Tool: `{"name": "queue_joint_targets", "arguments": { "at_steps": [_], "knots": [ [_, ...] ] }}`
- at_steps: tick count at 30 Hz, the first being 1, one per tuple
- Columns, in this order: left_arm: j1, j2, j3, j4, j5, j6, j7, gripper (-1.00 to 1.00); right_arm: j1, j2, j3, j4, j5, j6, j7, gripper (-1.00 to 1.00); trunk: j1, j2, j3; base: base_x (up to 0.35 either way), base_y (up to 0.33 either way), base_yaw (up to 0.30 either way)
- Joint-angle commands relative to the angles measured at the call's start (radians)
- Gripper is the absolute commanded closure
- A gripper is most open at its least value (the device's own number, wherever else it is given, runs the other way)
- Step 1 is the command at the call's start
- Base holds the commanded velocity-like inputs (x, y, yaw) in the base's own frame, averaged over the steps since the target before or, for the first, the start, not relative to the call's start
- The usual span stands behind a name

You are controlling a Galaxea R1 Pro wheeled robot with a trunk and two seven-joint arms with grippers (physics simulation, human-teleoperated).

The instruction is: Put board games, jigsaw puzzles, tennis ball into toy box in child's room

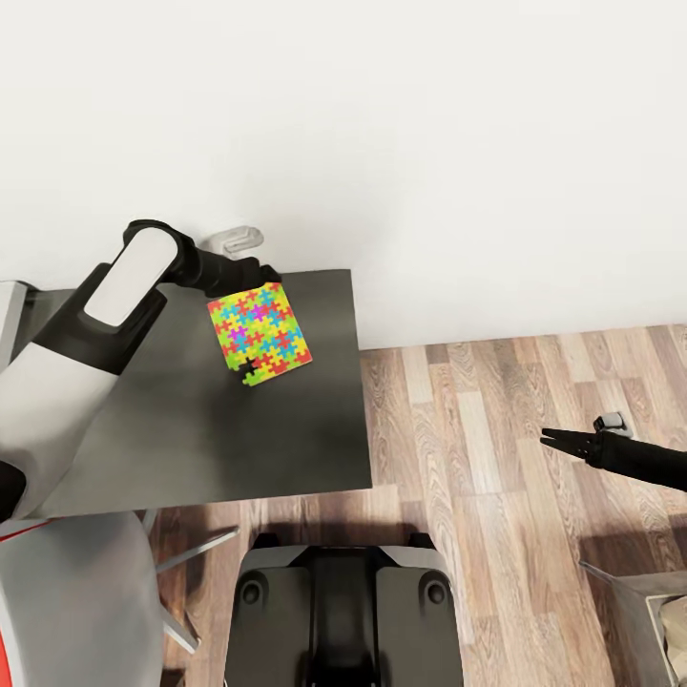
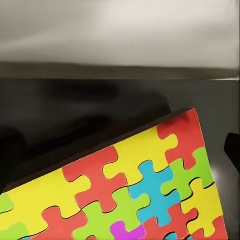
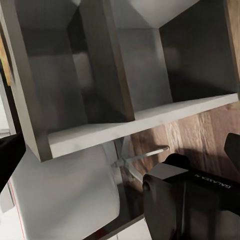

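- Jigsaw puzzle [image 1: 260, 334]: one multicoloured mat, flat on the dark-grey section of the table [image 1: 191, 429], near its back edge by the white wall [image 1: 429, 143]; one piece juts loose at its near edge.
- Left gripper [image 1: 267, 274]: at the puzzle's far edge; whether it grips cannot be told.
- Right gripper [image 1: 549, 438]: over the wood floor [image 1: 477, 429], well apart from the table, fingers apart, empty.
- White chair [image 1: 76, 601]: beside the table.

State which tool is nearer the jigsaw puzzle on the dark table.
Left. The left tool sits at the jigsaw puzzle's far edge; the right tool hangs over the wood floor, well off the table.
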Motion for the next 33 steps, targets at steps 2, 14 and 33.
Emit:
{"name": "queue_joint_targets", "arguments": {
  "at_steps": [2,14,33],
  "knots": [
    [-0.005,0.001,-0.003,-0.007,0.007,-0.005,-0.008,-1.00,-0.002,-0.001,0.007,0.001,-0.010,0.008,0.000,-1.00,0.013,-0.002,-0.001,-0.006,0.000,-0.022],
    [-0.003,0.002,-0.004,-0.017,0.007,-0.005,-0.006,-1.00,-0.002,-0.001,0.007,0.001,-0.010,0.008,0.000,-1.00,0.013,-0.002,-0.001,-0.133,-0.021,-0.008],
    [-0.003,0.003,-0.003,-0.018,0.007,-0.005,-0.008,-1.00,-0.002,0.002,0.007,0.001,-0.010,0.008,-0.001,-1.00,0.013,-0.002,-0.001,-0.266,-0.092,-0.001]
  ]
}}
